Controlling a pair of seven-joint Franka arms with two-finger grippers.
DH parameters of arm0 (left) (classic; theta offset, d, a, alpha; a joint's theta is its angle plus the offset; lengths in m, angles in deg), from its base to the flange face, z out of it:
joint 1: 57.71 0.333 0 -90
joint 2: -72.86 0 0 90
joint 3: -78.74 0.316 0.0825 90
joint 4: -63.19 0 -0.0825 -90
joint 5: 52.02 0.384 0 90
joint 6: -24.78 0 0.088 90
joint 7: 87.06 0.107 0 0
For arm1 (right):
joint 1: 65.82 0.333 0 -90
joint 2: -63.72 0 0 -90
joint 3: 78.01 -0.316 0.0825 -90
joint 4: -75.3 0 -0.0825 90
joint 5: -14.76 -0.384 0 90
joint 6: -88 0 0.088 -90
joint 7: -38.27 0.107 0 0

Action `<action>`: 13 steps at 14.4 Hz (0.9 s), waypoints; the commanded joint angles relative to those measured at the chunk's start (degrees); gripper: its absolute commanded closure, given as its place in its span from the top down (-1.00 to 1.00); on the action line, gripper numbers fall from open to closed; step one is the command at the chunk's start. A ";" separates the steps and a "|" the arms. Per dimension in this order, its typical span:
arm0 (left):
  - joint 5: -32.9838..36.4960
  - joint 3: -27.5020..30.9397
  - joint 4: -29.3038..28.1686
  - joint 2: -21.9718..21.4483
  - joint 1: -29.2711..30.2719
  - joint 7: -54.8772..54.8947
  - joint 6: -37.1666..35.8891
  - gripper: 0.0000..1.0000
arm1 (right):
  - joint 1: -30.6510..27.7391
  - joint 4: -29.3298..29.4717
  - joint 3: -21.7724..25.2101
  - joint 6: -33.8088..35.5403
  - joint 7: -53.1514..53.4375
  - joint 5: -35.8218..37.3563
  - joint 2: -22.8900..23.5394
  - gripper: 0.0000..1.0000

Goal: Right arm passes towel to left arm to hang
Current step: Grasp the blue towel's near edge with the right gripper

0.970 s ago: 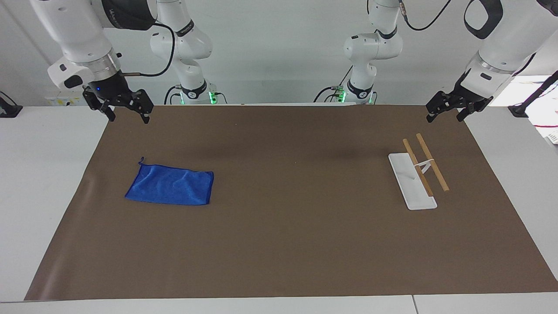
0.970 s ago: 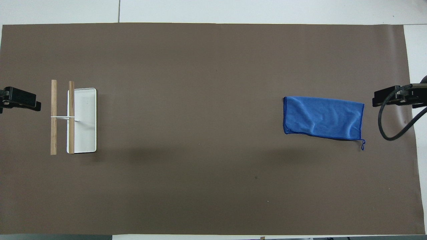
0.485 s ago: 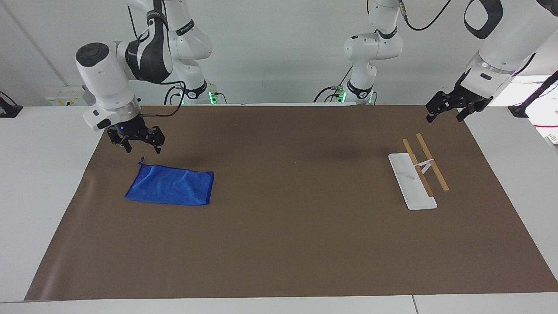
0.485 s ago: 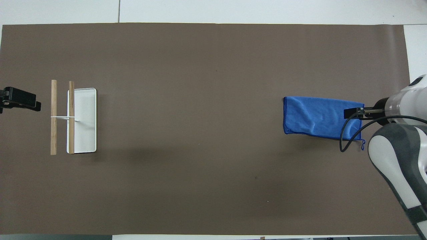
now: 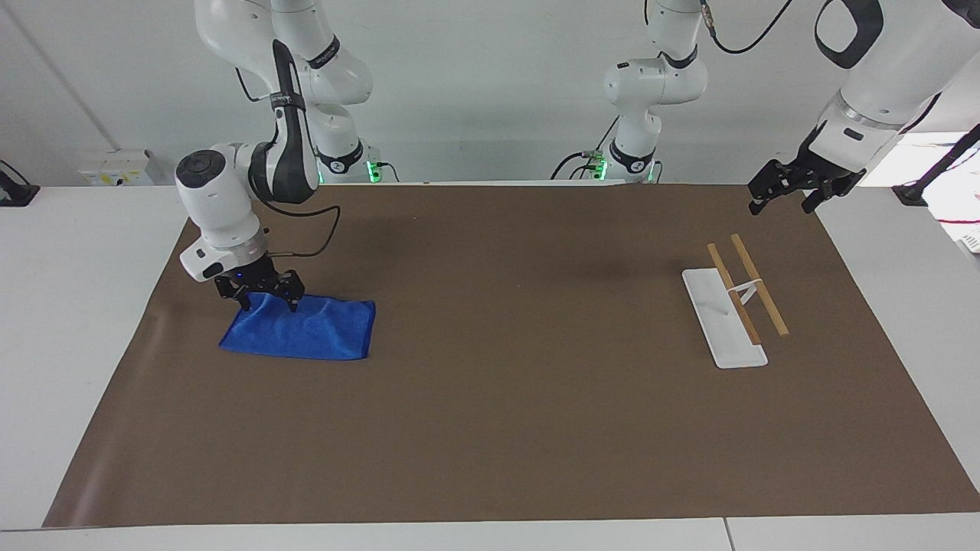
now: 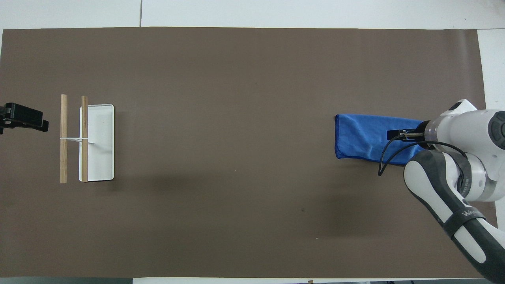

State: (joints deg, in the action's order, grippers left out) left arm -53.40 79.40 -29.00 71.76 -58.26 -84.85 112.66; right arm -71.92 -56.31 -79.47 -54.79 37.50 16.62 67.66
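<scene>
The right gripper [image 5: 260, 297], fingers spread wide, sits low over the towel [image 5: 306, 330] at its end nearest the robots; pinching one edge cleanly should ease the handover. The left gripper [image 5: 788, 191], fingers apart, waits above the rack [image 5: 723, 321].

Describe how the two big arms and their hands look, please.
Both arms are large, white and rounded, with black joint panels and a silver ring at the wrist. Each ends in a black two-finger hand. A thin black cable loops from the right wrist. The right arm carries small lettering on a dark band.
</scene>
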 commanded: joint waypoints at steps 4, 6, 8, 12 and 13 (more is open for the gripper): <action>0.33 -0.76 -1.33 -0.92 0.82 0.34 0.88 1.00 | -1.71 -2.51 -0.48 -2.85 -4.15 0.08 1.60 1.00; 0.33 -0.76 -1.33 -0.92 0.73 0.34 0.88 1.00 | -1.63 -3.39 -0.39 -4.95 -4.33 -0.88 1.77 1.00; 0.33 -0.76 -1.33 -0.92 0.82 0.34 0.88 1.00 | -2.25 -3.48 -0.48 -5.75 -4.68 -1.06 3.79 1.00; 0.33 -0.76 -1.33 -0.92 0.82 0.34 0.88 1.00 | -2.07 -3.48 -0.48 -5.66 -6.69 -4.49 3.88 0.25; 0.33 -0.76 -1.33 -0.92 0.82 0.34 0.88 1.00 | -1.98 -3.40 -0.48 -5.66 -8.09 -4.58 3.88 -0.64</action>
State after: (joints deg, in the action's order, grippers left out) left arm -53.40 79.40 -29.00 71.76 -58.26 -84.85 112.67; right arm -73.21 -59.22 -79.47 -59.46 32.68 13.49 71.80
